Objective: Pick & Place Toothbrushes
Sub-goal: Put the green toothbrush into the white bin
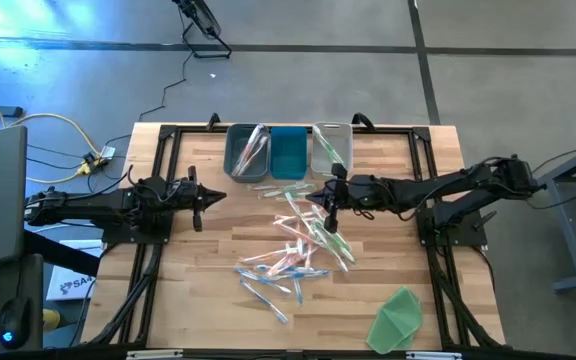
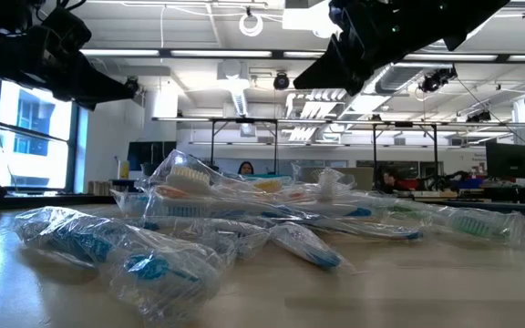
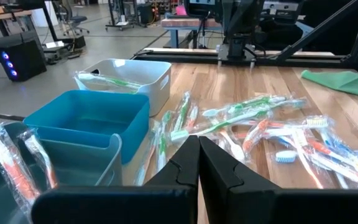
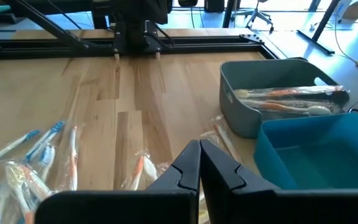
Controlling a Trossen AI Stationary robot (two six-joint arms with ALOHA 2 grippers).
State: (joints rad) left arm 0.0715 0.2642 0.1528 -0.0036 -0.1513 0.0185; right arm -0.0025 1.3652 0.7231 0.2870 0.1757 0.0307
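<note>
toothbrushes (image 1: 293, 245): slim, pink/blue/green, clear-wrapped, scattered | left pincer (image 1: 211, 196): closed, empty | right pincer (image 1: 317, 195): closed, empty

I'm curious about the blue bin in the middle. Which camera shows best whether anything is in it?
The left wrist view: it looks down into the blue bin, and no toothbrush shows inside. The high view shows it small; the right wrist view shows part of its inside; the low view shows only a sliver of its outside.

Bright, even overhead light from ceiling strip lamps (image 2: 190, 53) fills the workshop, throwing only soft shadows on the wooden table (image 1: 208, 290). Glare glints off the wrapped toothbrushes (image 2: 244, 214), whose nearest wrappers blur at table level.
</note>
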